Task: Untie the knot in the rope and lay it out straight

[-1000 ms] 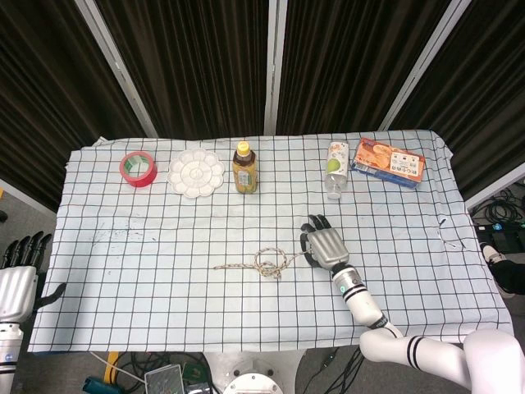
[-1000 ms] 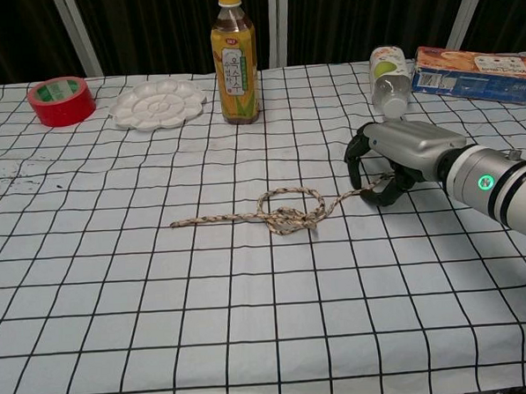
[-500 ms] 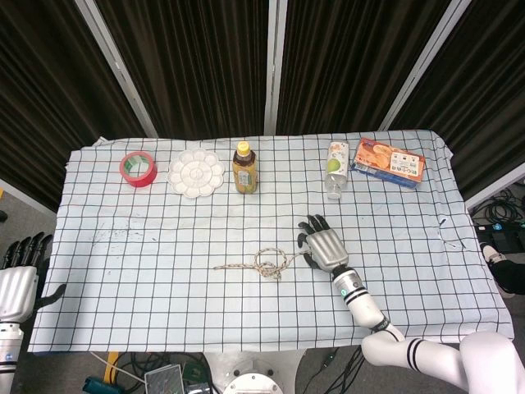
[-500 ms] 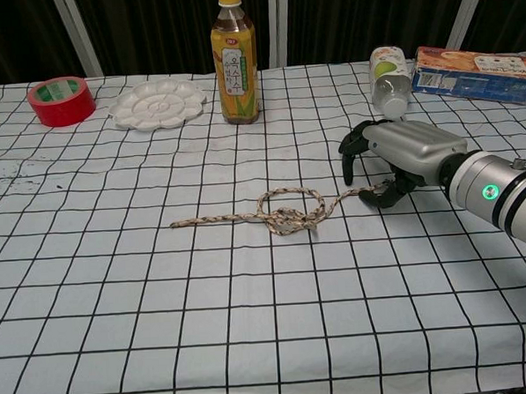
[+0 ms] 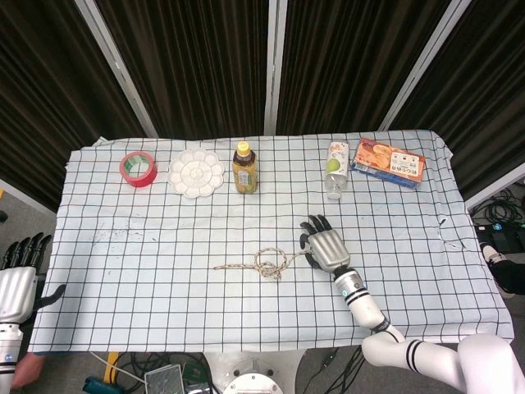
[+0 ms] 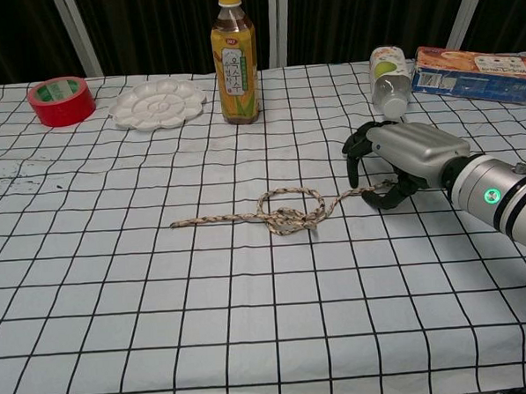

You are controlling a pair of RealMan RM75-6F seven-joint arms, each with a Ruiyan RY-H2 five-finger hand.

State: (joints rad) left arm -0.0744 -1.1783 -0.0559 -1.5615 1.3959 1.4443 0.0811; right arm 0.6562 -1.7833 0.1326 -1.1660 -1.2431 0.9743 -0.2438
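A braided rope [image 5: 267,263] [image 6: 286,212] lies on the checked cloth near the table's middle. It has a loose knot with an open loop, and its free left end runs straight out. My right hand [image 5: 326,246] [image 6: 406,154] hovers over the rope's right end, fingers curled downward and apart, thumb low beside the rope tip. I cannot see the fingers closed around the rope. My left hand [image 5: 16,283] hangs off the table's left edge, fingers spread and holding nothing. The chest view does not show it.
Along the far edge stand a red tape roll [image 5: 138,168] [image 6: 61,100], a white paint palette [image 5: 196,172] [image 6: 157,105] and an upright tea bottle [image 5: 244,168] [image 6: 236,62]. A lying bottle [image 5: 336,168] [image 6: 387,80] and an orange box [image 5: 388,162] [image 6: 473,73] are at the far right.
My right hand has shifted slightly back and forth over the rope's right end. The rope and the left hand have not moved.
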